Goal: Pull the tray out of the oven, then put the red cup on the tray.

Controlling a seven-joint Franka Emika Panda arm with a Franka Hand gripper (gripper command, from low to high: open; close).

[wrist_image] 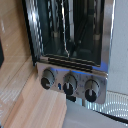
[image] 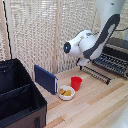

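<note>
The oven (image: pixel 119 50) stands at the exterior view's right, its door (image: pixel 96 73) folded down toward the table. The tray (image: pixel 111 62), a dark wire rack, shows at the oven's mouth above the door. The red cup (image: pixel 76 82) stands upright on the wooden table, apart from the oven. My gripper (image: pixel 82 62) hangs at the door's outer end, above and behind the cup; its fingers are too dark and small to read. The wrist view shows the oven (wrist_image: pixel 70 45) close up, with three knobs (wrist_image: pixel 67 84) and thin wires in the cavity. No fingers appear there.
A white bowl (image: pixel 65 92) with yellow pieces sits just in front of the cup. A blue upright slab (image: pixel 46 79) stands beside the bowl. A big open black case (image: pixel 19 97) fills the exterior view's lower left. A slatted screen (image: pixel 40 30) backs the table.
</note>
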